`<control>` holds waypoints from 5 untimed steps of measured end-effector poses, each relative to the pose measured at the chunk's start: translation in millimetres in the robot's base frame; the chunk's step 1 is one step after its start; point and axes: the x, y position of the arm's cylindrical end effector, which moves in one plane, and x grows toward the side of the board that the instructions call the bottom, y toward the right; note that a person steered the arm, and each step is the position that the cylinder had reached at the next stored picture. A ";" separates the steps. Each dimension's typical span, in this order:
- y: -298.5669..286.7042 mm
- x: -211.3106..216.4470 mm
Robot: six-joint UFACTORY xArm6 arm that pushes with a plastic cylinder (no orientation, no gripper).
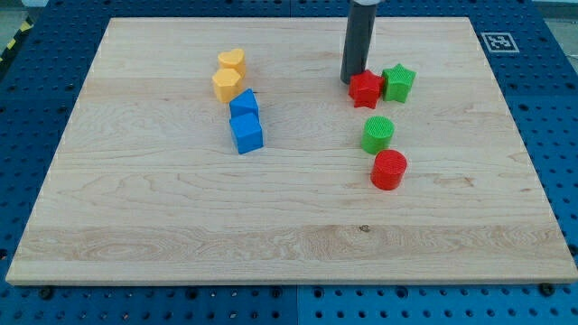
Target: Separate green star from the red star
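Note:
The red star (366, 89) and the green star (398, 82) sit side by side, touching, in the upper right part of the wooden board (135, 208). The green star is on the red star's right. My tip (349, 80) rests on the board right against the red star's left side, at its upper left edge. The dark rod rises straight up out of the view's top.
A green cylinder (377, 134) and a red cylinder (389, 170) stand below the stars. At centre left are a yellow heart (232, 62), a yellow hexagon block (226, 85) and two blue blocks (243, 105) (247, 133). A marker tag (496, 41) lies off the board's top right corner.

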 end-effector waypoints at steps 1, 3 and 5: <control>0.8 5.9; 30.3 -14.0; 87.4 -49.0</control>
